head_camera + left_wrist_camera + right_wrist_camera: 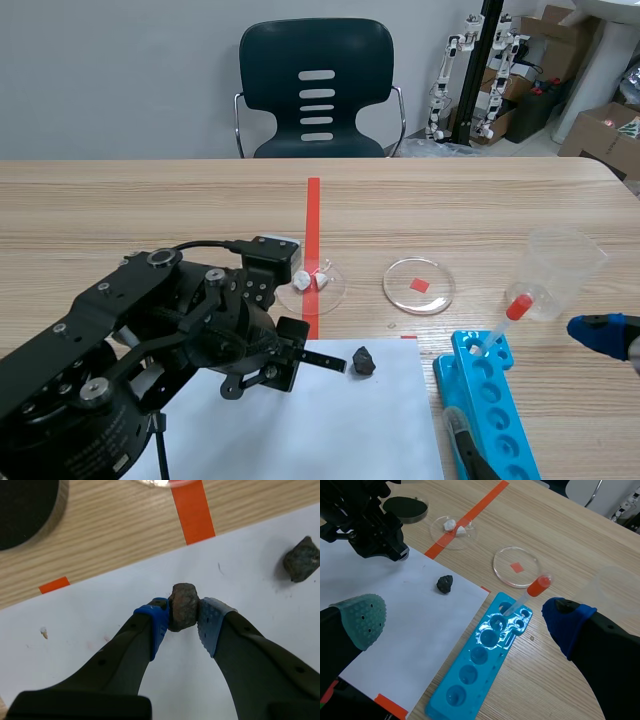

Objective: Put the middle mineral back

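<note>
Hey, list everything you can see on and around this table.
brown rock: 1, brown, held in left gripper, over paper
dark rock: 1, blackish, on paper
paper: 1, white, nearest the robot
dishes: 3, two clear, one with dark contents, past paper; one holds white lumps
tube rack: 1, blue, beside paper, holds red-capped tube
cup: 1, clear, beyond rack
chair: 1, dark green, far side
left gripper: 1, black, shut on brown rock
right gripper: 1, black, open, near rack

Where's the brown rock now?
In the left wrist view, the brown rock is pinched between the left jaws, over the white paper, near the black rock.
</note>
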`<state>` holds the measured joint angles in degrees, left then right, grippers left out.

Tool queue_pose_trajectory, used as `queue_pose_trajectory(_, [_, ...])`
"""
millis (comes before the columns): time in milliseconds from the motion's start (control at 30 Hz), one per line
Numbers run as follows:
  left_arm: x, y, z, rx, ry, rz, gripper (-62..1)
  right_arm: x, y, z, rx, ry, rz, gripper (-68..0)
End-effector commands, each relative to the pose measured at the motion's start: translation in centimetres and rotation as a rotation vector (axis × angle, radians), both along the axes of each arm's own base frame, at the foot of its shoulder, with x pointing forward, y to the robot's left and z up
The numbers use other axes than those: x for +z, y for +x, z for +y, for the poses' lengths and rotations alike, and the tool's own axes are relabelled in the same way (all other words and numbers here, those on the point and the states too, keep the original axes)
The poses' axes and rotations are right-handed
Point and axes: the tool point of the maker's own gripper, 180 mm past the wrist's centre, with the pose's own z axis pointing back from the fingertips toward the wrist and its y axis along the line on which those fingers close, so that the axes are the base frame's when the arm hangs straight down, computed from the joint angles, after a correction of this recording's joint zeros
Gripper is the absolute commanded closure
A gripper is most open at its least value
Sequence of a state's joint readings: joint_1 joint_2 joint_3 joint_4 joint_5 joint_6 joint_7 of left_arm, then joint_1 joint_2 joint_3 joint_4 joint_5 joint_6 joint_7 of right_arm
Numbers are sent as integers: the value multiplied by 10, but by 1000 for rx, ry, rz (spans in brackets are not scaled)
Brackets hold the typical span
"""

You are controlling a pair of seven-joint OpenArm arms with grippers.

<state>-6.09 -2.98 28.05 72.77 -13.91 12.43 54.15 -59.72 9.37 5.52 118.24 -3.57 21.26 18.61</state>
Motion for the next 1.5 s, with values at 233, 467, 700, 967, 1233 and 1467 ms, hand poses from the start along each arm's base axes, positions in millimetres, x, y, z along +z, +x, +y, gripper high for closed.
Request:
queue_pose_trajectory(233, [8,9,-2,4,-8,-33,-117,4,1,0,2,9,-15,-679])
queue_pose_trajectory(467, [-7,5,4,11,12,-14,-117,4,1,0,2,9,-15,-679])
queue_pose_trajectory(700, [-7,6,3,12,10,-22,-117,4,1,0,2,9,-15,-679])
queue_pose_trajectory(967, [-7,6,3,12,10,-22,-176,4,1,0,2,9,-15,-679])
queue_pose_trajectory(1233, [-6,8,3,13,7,-32,-350,4,1,0,2,9,-15,-679])
queue_pose_trajectory(1467, [-5,10,2,16,-3,-57,-483,4,1,0,2,9,-15,-679])
